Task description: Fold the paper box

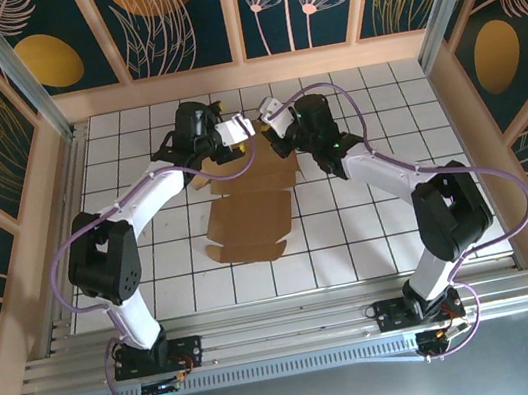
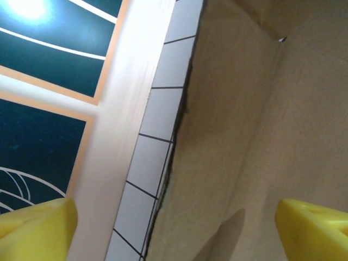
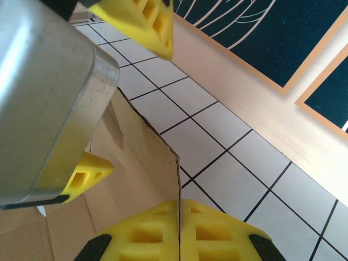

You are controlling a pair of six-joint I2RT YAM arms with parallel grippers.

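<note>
One paper box flat on the tiled table, long axis toward the back wall, wall-side flap raised | right gripper clamped on that flap's edge | left gripper spread wide, gripping nothing, flap face straight ahead of it | I judge both arms equally near the wall-side end.
</note>
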